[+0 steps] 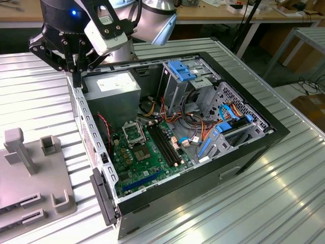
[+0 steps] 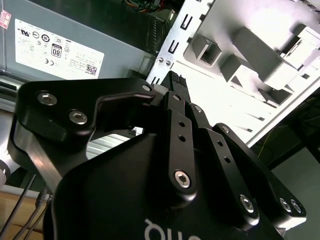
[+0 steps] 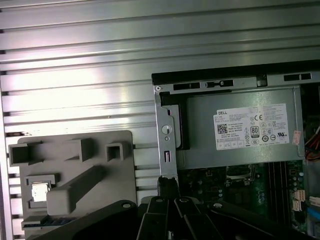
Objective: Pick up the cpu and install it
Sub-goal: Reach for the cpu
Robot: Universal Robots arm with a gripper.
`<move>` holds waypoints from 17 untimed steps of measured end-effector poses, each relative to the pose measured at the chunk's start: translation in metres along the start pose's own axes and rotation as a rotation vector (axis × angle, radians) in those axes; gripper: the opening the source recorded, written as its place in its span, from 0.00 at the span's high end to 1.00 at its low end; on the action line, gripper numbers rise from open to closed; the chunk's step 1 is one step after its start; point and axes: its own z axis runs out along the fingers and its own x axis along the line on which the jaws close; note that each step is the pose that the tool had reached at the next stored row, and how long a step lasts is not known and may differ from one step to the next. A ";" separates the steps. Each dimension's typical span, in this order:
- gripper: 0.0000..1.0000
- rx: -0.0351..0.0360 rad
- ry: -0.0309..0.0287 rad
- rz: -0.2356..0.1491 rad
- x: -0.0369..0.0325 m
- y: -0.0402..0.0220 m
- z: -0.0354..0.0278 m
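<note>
**Claw and surroundings.** The claw is shown with its black fingers drawn together and nothing gripped between them. It is hung point-down over the side rail of the open computer case, just beside the grey power supply. In both wrist views it is seen lined up with that rail rather than with any part.

The cpu is marked in the first wrist view as a small shiny square. It is seated in a recess of the grey parts holder, outside the case and apart from the claw. The holder is laid on the ribbed metal table beside the case. The recess is judged to keep the chip flat and squarely presented for picking.

Inside the case, the socket on the green motherboard appears unoccupied, so installation is judged not yet done.

A white label bearing printed marks and a square code is carried on the power supply. Its print is not transcribed.
</note>
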 end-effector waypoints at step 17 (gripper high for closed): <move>0.89 0.0005 0.0055 0.000 0.0075 -0.0006 0.0007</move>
